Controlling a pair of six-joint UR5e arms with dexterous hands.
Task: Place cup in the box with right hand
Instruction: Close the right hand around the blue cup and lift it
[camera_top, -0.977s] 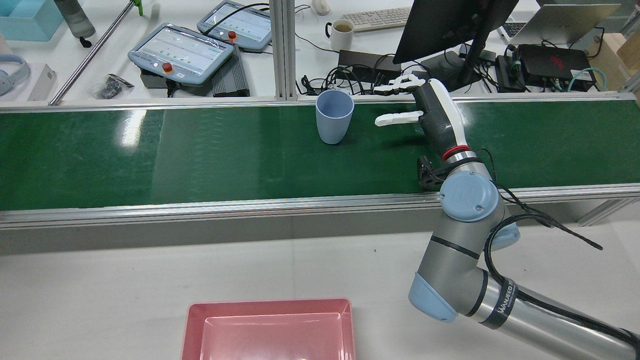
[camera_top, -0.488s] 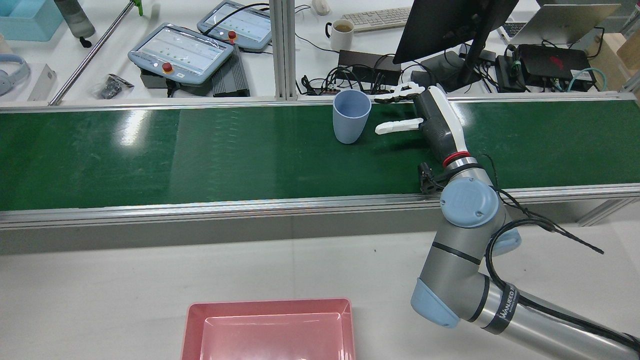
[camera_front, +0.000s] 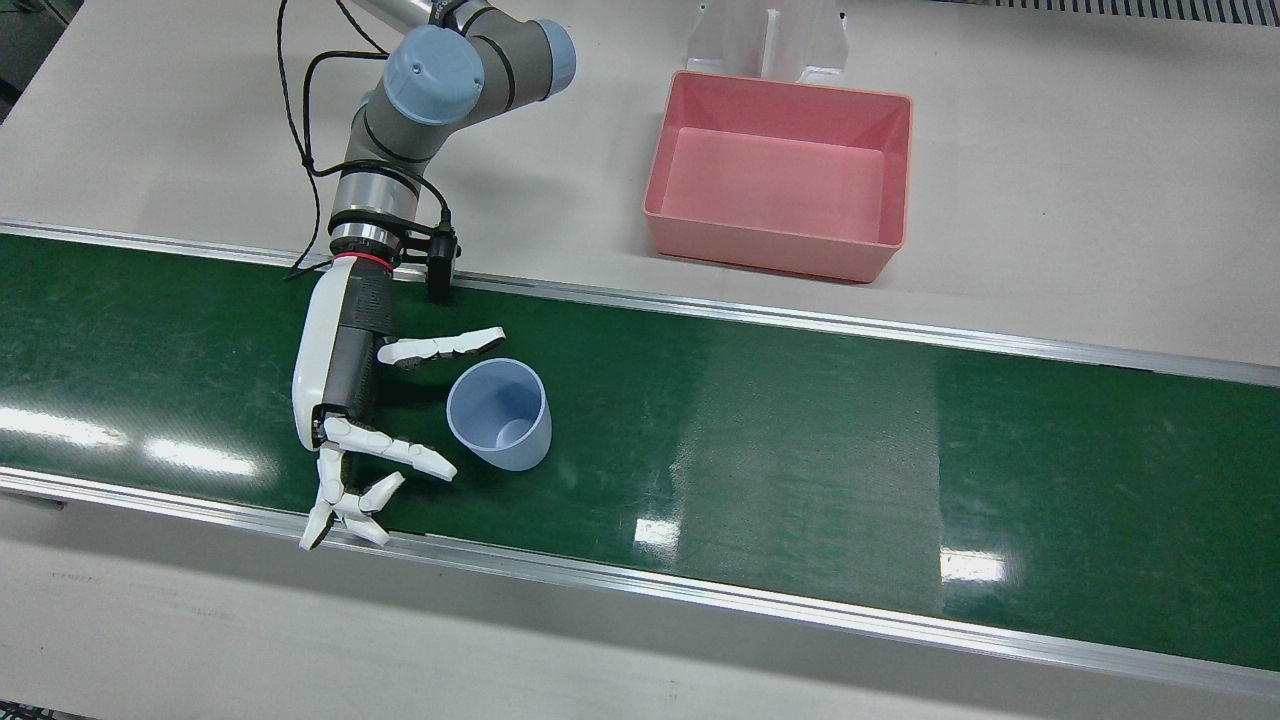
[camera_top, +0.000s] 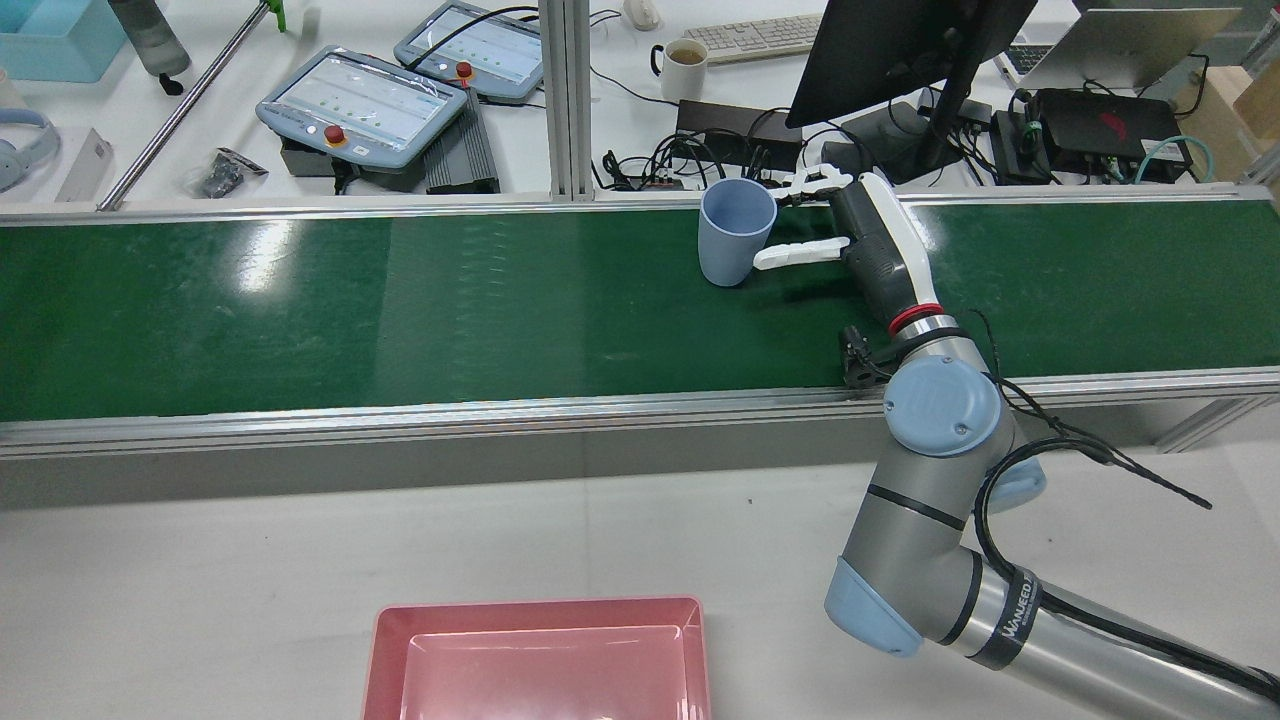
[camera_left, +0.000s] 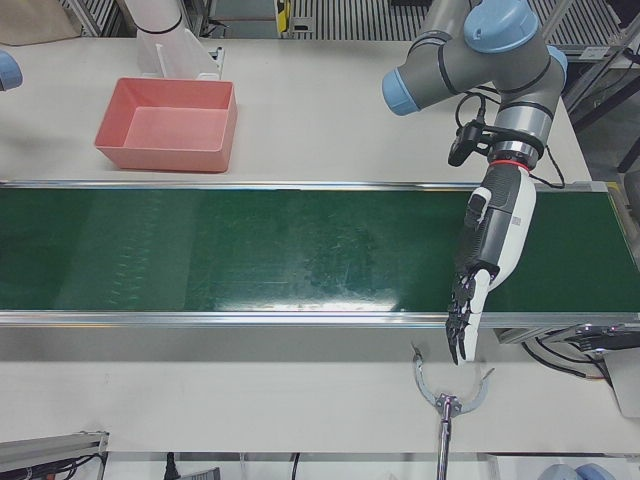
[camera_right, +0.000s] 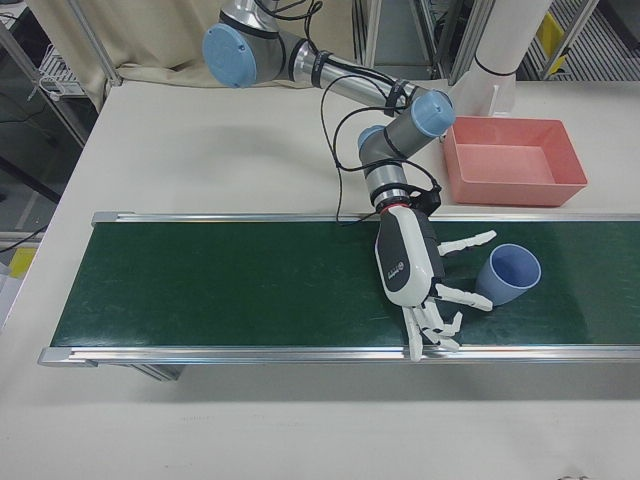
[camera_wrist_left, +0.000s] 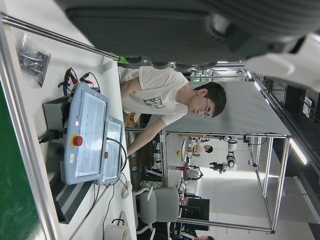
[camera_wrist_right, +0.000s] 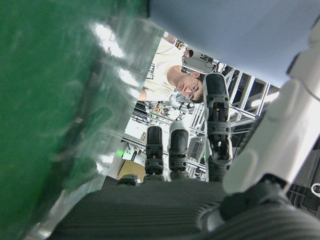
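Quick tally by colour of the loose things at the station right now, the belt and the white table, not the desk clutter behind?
Blue: 1, the cup, upright on the green belt beside the open right hand.
Pink: 1, the box, on the white table, with nothing in it.
Total: 2.

White lettering "WANJEED" running along the black band of the right arm (camera_top: 1012, 604), well back from the fingers (camera_top: 800, 255)
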